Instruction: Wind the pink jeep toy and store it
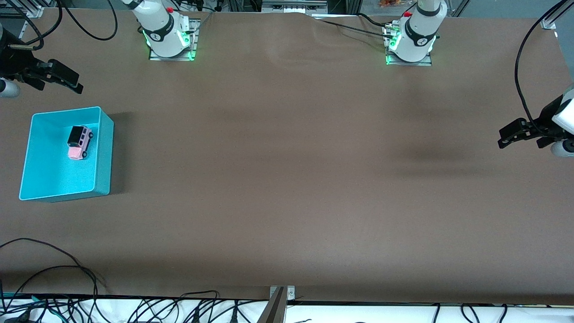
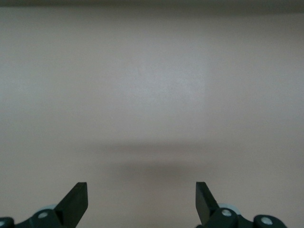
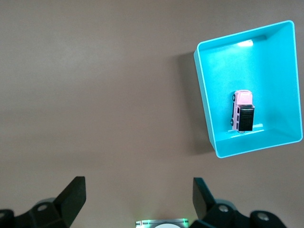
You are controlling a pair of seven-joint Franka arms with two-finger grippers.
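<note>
Pink jeep toy [image 1: 79,142] sits inside the turquoise bin [image 1: 104,148], both grippers up and empty.

The toy stands on its wheels on the bin's floor, in the half of the bin farther from the front camera, its black-roofed end pointing away from that camera; the bin rests on the brown table [image 1: 287,179] at the right arm's end. The right gripper [image 1: 67,80] hangs over bare table just past the bin's rim toward the robots' bases, fingers spread wide and holding nothing. The left gripper [image 1: 509,134] hovers over bare table at the left arm's end, well apart from the bin, fingers [image 2: 76,202] likewise wide apart and empty. Loose black cables [image 1: 67,273] trail along the table edge nearest the front camera, touching neither bin nor toy.
</note>
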